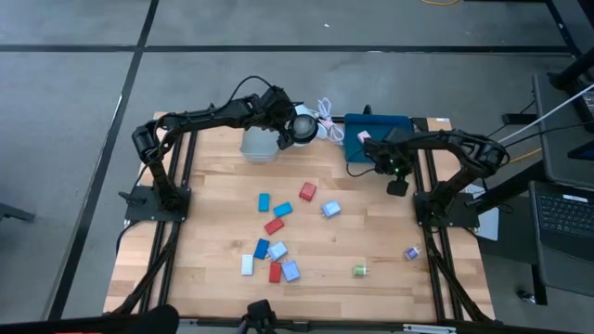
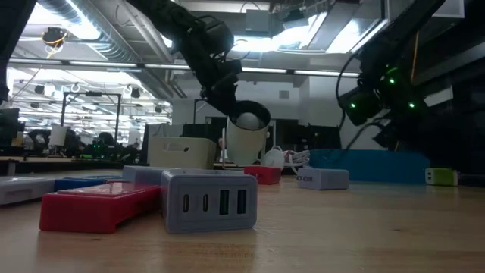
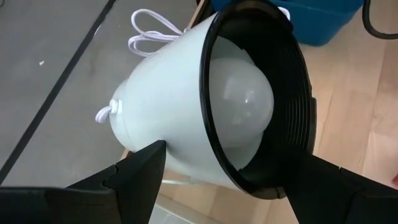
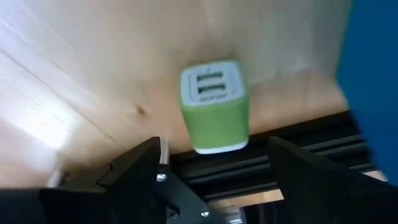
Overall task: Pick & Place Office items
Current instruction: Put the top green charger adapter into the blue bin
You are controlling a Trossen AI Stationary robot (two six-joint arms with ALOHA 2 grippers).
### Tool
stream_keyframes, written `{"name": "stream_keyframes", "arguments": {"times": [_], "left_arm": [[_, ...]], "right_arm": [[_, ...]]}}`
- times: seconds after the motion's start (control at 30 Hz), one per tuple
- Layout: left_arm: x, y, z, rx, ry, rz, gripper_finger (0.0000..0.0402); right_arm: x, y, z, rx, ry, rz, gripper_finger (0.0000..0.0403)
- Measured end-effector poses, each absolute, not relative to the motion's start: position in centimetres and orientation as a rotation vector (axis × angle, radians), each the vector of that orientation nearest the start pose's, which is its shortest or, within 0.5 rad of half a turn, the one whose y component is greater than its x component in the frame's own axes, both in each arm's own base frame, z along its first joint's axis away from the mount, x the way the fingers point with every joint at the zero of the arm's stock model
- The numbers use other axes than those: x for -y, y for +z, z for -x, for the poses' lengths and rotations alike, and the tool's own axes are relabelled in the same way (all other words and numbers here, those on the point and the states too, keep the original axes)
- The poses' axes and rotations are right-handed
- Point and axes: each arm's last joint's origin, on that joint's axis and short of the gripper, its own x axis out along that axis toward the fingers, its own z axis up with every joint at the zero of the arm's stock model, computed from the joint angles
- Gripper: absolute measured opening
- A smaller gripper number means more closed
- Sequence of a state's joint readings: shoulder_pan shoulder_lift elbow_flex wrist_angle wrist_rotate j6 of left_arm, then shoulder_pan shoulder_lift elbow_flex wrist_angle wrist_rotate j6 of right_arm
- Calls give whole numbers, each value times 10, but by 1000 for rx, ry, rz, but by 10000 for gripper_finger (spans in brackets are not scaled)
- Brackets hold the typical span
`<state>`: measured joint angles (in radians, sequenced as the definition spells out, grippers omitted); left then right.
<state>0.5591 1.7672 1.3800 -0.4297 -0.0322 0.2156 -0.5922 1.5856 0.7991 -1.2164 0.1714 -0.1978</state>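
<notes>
Several small red, blue and white blocks (image 1: pixel 278 232) lie on the wooden table's middle, with a green bit (image 1: pixel 360 271) and a purple bit (image 1: pixel 411 252) nearer the front. At the table's far edge my left gripper (image 1: pixel 290 128) is shut on the white round black-faced object (image 3: pixel 186 112), whose cord (image 3: pixel 152 31) trails beyond the table. My right gripper (image 1: pixel 397 186) hangs open near the right edge. A green two-port charger block (image 4: pixel 214 106) lies on the table below it, between its fingers in the right wrist view and apart from both. My left gripper pinches the round object by its edge. One finger (image 3: pixel 140 165) lies on the white shell (image 3: pixel 168 134), the other (image 3: pixel 323 180) on the outer side of the black rim (image 3: pixel 301 124). The fingers slant down from the table's left. The object sits tilted; whether it is clear of the table does not show.
A grey bin (image 1: pixel 260 144) stands next to the round object at the far edge. A blue tray (image 1: pixel 376 130) with a small pink piece (image 1: pixel 365 136) sits at the far right. A black frame rail (image 4: pixel 280 168) runs along the right edge behind the green block.
</notes>
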Motion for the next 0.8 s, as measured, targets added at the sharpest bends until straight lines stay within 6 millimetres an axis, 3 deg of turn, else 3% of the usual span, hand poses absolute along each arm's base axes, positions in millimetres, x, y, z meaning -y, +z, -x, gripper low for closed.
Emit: {"name": "stream_keyframes", "arguments": {"times": [0.23, 0.8], "left_arm": [[-206, 255, -328, -846, 467, 25, 294], [-207, 256, -329, -835, 470, 25, 294]], "right_arm": [[121, 155, -173, -1930, -292, -325, 300], [116, 136, -164, -1927, -340, -299, 295]]}}
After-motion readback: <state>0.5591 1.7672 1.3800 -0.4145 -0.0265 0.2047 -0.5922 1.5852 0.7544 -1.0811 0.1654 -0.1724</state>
